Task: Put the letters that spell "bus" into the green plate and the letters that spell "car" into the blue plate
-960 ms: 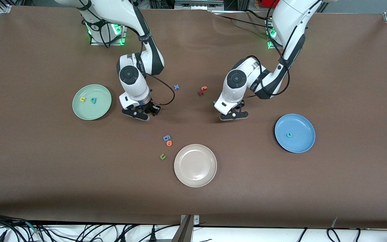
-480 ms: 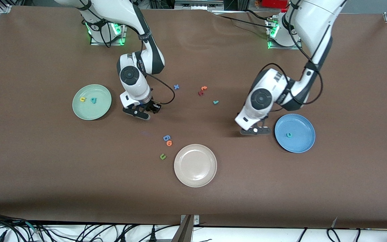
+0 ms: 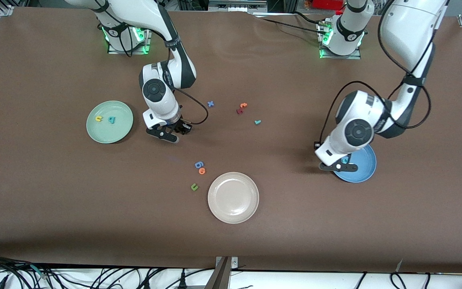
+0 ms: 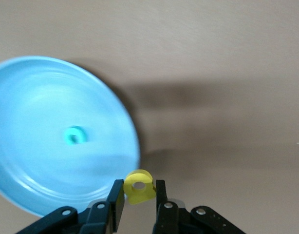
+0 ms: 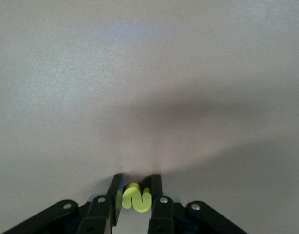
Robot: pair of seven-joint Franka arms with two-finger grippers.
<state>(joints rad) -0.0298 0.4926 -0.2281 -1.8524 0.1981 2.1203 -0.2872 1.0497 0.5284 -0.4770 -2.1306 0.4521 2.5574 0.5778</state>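
Where the green plate (image 3: 109, 121) sits toward the right arm's end of the surface (image 3: 54, 192), it carries a yellow u (image 3: 99, 119) and a teal b (image 3: 112, 119). Just beside it the right gripper (image 3: 169, 134) hangs low over bare surface, clamped on the yellow s (image 5: 135, 197), as its wrist view shows. Nearer the middle lie a blue x (image 3: 211, 104), an orange t (image 3: 243, 105) touching a dark red letter (image 3: 239, 110), and the teal r (image 3: 257, 122). Closer to the front camera are a blue 6-like letter (image 3: 199, 164), an orange o (image 3: 202, 171), a dark green u (image 3: 194, 186) and the beige plate (image 3: 233, 197). Toward the left arm's end, the left gripper (image 3: 337, 166) is over the rim of the blue plate (image 3: 361, 170), its fingers closed on the yellow a (image 4: 139, 186); the teal c (image 4: 75, 135) lies in that plate, probably near its centre.
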